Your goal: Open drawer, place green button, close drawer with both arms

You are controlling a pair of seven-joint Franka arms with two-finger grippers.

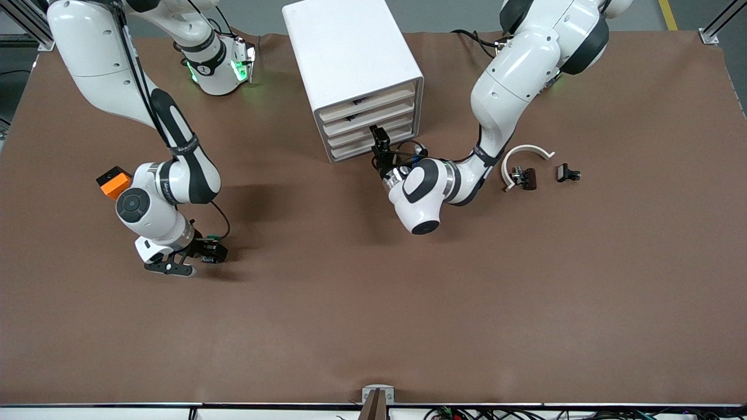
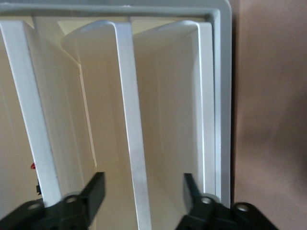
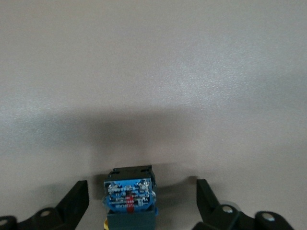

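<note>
The white cabinet (image 1: 344, 46) stands at the robots' edge of the table, all four drawers pushed in. My left gripper (image 1: 378, 134) is at its front, open. In the left wrist view its fingers (image 2: 91, 191) stand on either side of the cream front strip (image 2: 132, 124) of the drawer (image 1: 350, 136) second from the bottom, not closed on it. My right gripper (image 1: 189, 259) is low over the table toward the right arm's end, open. Its fingers (image 3: 76, 199) straddle the button (image 3: 129, 194), dark-bodied with a blue label. The cap is hidden.
An orange box is fixed to the right arm near its wrist. Toward the left arm's end lie a white curved piece (image 1: 525, 153) and two small black clip-like pieces (image 1: 525, 177) (image 1: 567, 173). Brown mat covers the table.
</note>
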